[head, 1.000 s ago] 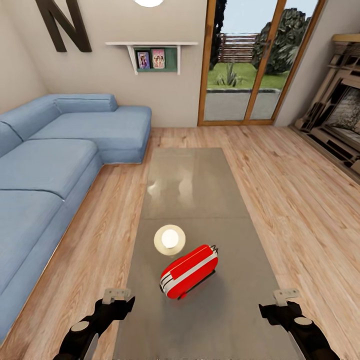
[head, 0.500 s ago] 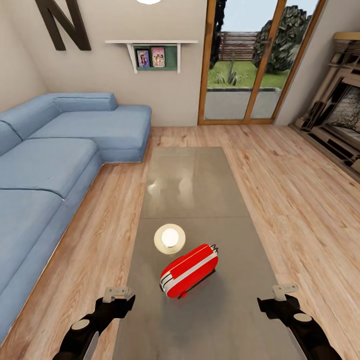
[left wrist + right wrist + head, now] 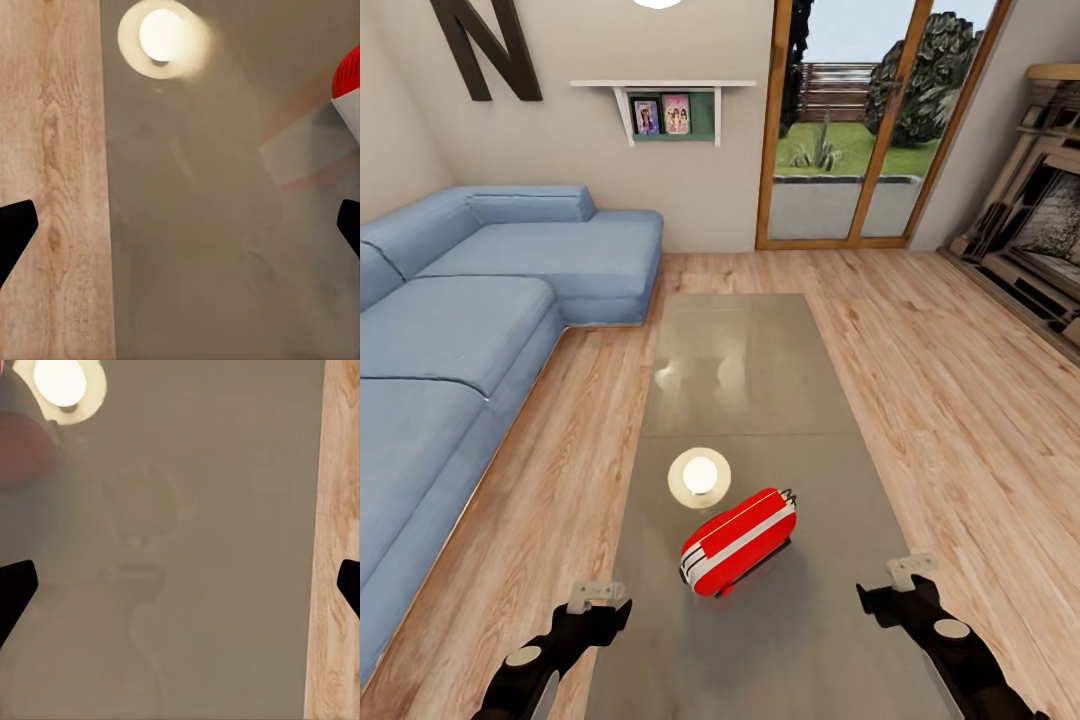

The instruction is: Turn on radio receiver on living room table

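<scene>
Head view: the radio receiver (image 3: 739, 541), a red box with a white-silver band, stands upright, turned diagonally, near the close end of the table (image 3: 760, 350), just beside a round lamp reflection (image 3: 699, 477) in the glossy top. The left gripper (image 3: 598, 597) hovers at the table's left edge and the right gripper (image 3: 905, 578) over its right part, both well apart from the radio and holding nothing; how far their fingers are spread cannot be told from here. To do the step well, one arm, probably the right, should close in on the radio from the side and press its switch lightly, since the box rests on a slick surface and may slide. Around the table lie a light wood floor (image 3: 960, 420), a blue sofa (image 3: 460, 330), a glass door (image 3: 860, 120) and a large letter N (image 3: 485, 45). Left wrist view: dark fingertips (image 3: 15, 232) stand wide apart at the frame's edges, empty, with the radio's red corner at one side. Right wrist view: fingertips (image 3: 15, 589) likewise wide apart, empty, above bare tabletop.
</scene>
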